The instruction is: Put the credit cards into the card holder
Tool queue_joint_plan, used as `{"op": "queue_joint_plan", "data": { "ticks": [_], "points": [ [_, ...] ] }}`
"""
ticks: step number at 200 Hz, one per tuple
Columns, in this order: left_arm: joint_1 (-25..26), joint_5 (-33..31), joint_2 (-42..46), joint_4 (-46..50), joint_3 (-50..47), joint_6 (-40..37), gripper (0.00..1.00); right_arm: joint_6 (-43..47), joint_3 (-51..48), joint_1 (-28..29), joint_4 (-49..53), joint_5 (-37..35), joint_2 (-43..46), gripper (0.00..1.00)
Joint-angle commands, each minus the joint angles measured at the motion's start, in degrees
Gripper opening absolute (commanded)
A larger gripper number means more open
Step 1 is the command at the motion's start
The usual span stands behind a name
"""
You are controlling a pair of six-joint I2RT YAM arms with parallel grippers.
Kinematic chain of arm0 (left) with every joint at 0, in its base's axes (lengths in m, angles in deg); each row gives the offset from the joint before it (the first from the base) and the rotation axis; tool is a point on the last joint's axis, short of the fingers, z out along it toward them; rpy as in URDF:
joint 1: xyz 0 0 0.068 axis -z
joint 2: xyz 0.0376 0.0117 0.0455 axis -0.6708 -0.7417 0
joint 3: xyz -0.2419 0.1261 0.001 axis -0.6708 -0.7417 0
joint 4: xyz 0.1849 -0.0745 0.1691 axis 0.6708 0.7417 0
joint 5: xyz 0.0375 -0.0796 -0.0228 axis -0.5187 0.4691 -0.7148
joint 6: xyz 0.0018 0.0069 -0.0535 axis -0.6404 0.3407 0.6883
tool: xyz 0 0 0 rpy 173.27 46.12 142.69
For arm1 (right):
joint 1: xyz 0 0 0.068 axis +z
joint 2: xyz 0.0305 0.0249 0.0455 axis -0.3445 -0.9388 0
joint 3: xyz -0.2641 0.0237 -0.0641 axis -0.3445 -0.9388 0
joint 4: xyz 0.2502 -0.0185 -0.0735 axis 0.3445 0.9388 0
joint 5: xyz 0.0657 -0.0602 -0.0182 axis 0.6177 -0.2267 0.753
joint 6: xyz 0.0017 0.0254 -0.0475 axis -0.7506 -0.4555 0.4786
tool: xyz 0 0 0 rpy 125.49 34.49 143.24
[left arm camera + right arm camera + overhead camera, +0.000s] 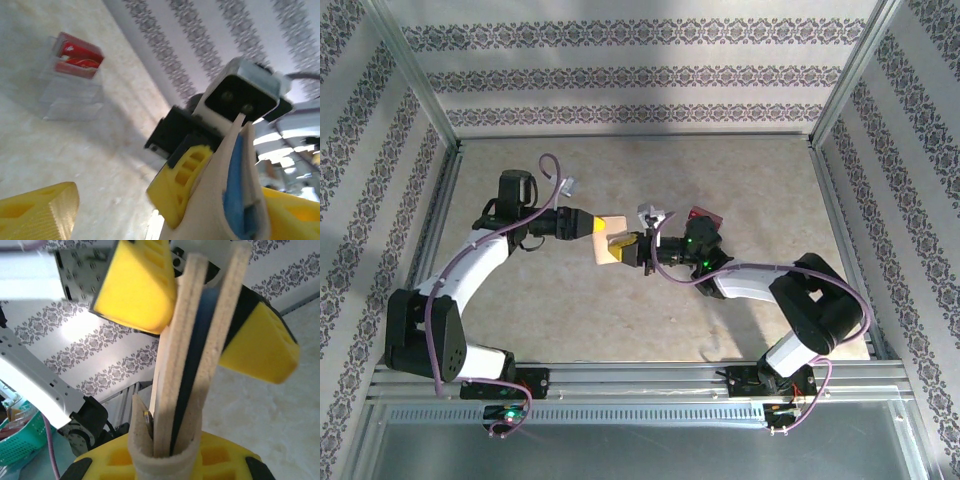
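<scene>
The card holder, a tan wallet with bluish sleeves inside, is held above the middle of the table. My right gripper is shut on its folded end, and in the right wrist view the card holder stands up out of my right gripper. My left gripper is open, with its yellow fingers on either side of the wallet's free edges. In the left wrist view the card holder sits between the spread fingers of my left gripper. The red credit cards lie apart, behind my right wrist.
The cards rest in a clear plastic stand on the beige tabletop. Metal frame posts and patterned walls close in the table on three sides. Both arms' bases sit on the rail at the near edge.
</scene>
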Motion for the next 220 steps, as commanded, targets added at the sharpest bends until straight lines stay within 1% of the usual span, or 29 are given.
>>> {"op": "queue_joint_plan", "data": {
  "ticks": [1, 9, 18, 34, 42, 72, 75, 87, 96, 105, 114, 116, 121, 127, 130, 141, 148, 156, 162, 179, 193, 203, 212, 220],
  "points": [
    [0.1, 6.1, 0.9, -31.2, -4.7, 20.1, 0.73, -1.1, 2.6, 1.2, -5.2, 0.6, -1.4, 0.0],
    [0.2, 6.2, 1.1, -28.5, -4.6, 18.5, 0.66, -1.7, 2.8, 1.1, -5.6, 0.2, -1.9, 0.0],
    [0.1, 6.3, 1.2, -27.8, -4.5, 18.1, 0.57, -2.5, 2.7, 1.0, -6.2, -0.3, -2.1, 0.0],
    [0.1, 6.3, 1.6, -27.9, -5.0, 17.4, 0.49, -2.6, 2.7, 1.0, -6.7, -0.2, -2.7, 0.0],
    [0.1, 6.3, 1.7, -27.8, -5.2, 16.7, 0.43, -2.5, 2.8, 0.8, -6.7, -0.6, -3.1, 0.0],
    [-0.2, 5.6, 1.5, -22.8, -3.9, 13.8, 0.0, -4.2, 2.7, 0.3, -7.0, -2.7, -3.9, 0.0],
    [-0.2, 5.6, 1.6, -22.3, -3.8, 13.4, 0.0, -4.1, 2.5, 0.2, -7.0, -3.0, -3.9, 0.01],
    [-0.3, 5.1, 1.8, -20.6, -3.4, 11.5, 0.0, -3.0, 1.6, 0.1, -6.2, -4.5, -3.5, 0.13],
    [-0.6, 4.2, 1.9, -18.8, -3.2, 9.8, 0.0, -2.1, 1.0, 0.0, -4.7, -6.2, -3.1, 0.25],
    [-1.0, 2.7, 2.0, -14.8, -2.4, 7.7, 0.0, -1.7, 0.3, -0.2, -2.4, -8.9, -2.2, 0.38],
    [-1.5, 0.2, 2.0, -8.1, -0.3, 3.6, 0.0, -1.1, -0.4, -0.1, 0.6, -11.2, -0.5, 0.44],
    [-1.6, -0.6, 2.0, -5.2, 0.3, 2.2, 0.0, -0.9, -0.6, -0.1, 1.4, -11.6, 0.0, 0.45],
    [-1.7, -3.1, 2.0, 0.7, 2.1, -2.2, 0.0, -0.2, -1.1, 0.1, 3.6, -13.0, 1.2, 0.5],
    [-1.7, -7.0, 1.8, 10.4, 4.7, -8.6, 0.0, 1.0, -1.5, 0.4, 7.4, -15.1, 3.1, 0.54],
    [-1.6, -8.8, 1.8, 13.2, 5.7, -11.6, 0.0, 1.7, -1.6, 0.5, 9.7, -16.3, 4.1, 0.55],
    [-1.3, -13.9, 1.6, 20.4, 7.7, -19.4, 0.0, 4.7, -1.6, 1.4, 18.7, -21.5, 7.8, 0.56],
    [-1.1, -17.3, 1.5, 22.2, 8.3, -21.6, 0.0, 5.9, -1.5, 2.0, 24.8, -25.2, 10.0, 0.57],
    [-1.1, -20.8, 1.3, 22.4, 8.4, -20.7, 0.0, 6.2, -1.1, 2.7, 30.1, -29.1, 12.5, 0.56],
    [-1.2, -22.2, 1.2, 22.2, 8.5, -19.2, 0.0, 5.9, -0.5, 3.4, 34.1, -32.8, 14.2, 0.56],
    [-1.0, -22.2, 0.9, 21.4, 8.5, -17.5, 0.0, 5.7, 2.4, 6.6, 44.8, -43.5, 18.5, 0.54],
    [-0.6, -22.9, 0.8, 19.6, 7.5, -16.4, 0.0, 4.3, 4.9, 9.0, 49.9, -50.9, 19.4, 0.51],
    [-0.2, -24.2, 0.5, 19.4, 7.2, -17.0, 0.0, 1.6, 7.3, 9.8, 53.6, -54.6, 18.9, 0.48],
    [0.2, -27.0, 0.3, 20.0, 7.1, -17.5, 0.0, -1.8, 10.0, 10.2, 57.3, -57.3, 17.8, 0.46],
    [0.4, -29.5, 0.1, 20.3, 7.2, -17.5, 0.0, -3.8, 11.9, 10.5, 60.0, -58.7, 16.9, 0.45]
  ]
}}
